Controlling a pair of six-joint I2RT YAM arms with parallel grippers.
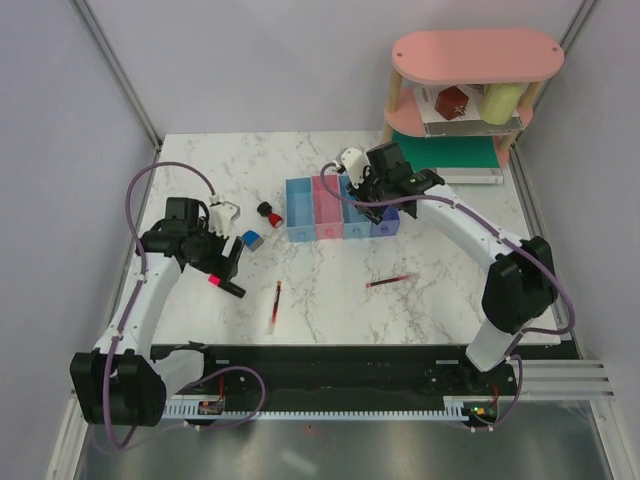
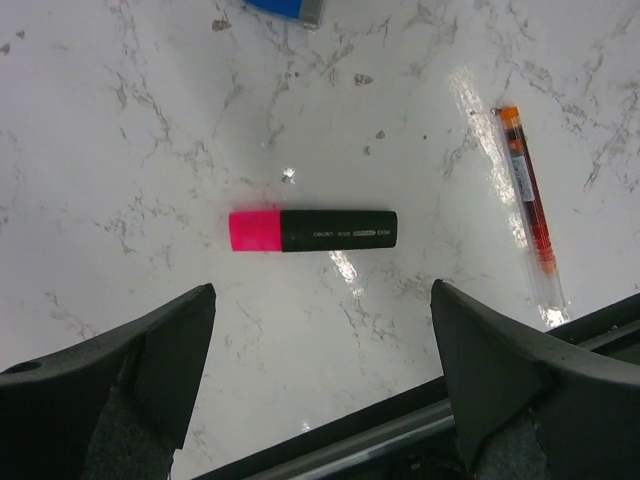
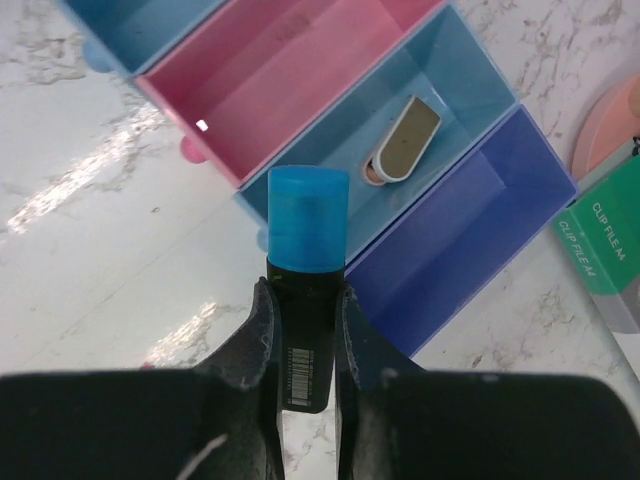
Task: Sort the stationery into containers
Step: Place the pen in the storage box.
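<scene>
Right wrist view: the right pincer point(image 3: 303, 330) pinches a black marker with a blue cap point(image 3: 308, 225) by its barrel, with the cap pointing ahead over the near rim where the light blue bin point(image 3: 455, 75) meets the purple bin point(image 3: 470, 230)
Step in hand: judged to be dropping this marker into a bin; carry it forward until the barrel sits over one compartment, line it up with that bin's length, lower it and only then let go, or it may catch on the shared wall
Left pincer point(image 2: 320, 330): spread wide above the pink-capped marker point(image 2: 313, 230), which lies flat on the worktop point(image 2: 120, 150) between the fingers, untouched; a red pen point(image 2: 527, 205) lies off to one side
Light blue bin: holds the silver-brown clip point(image 3: 405, 140), flat on its floor
Purple bin: nothing seen inside
Pink bin point(image 3: 290, 70): looks bare
Blue bin point(image 3: 150, 30): farthest and only partly in view, so cannot tell what it holds
</scene>
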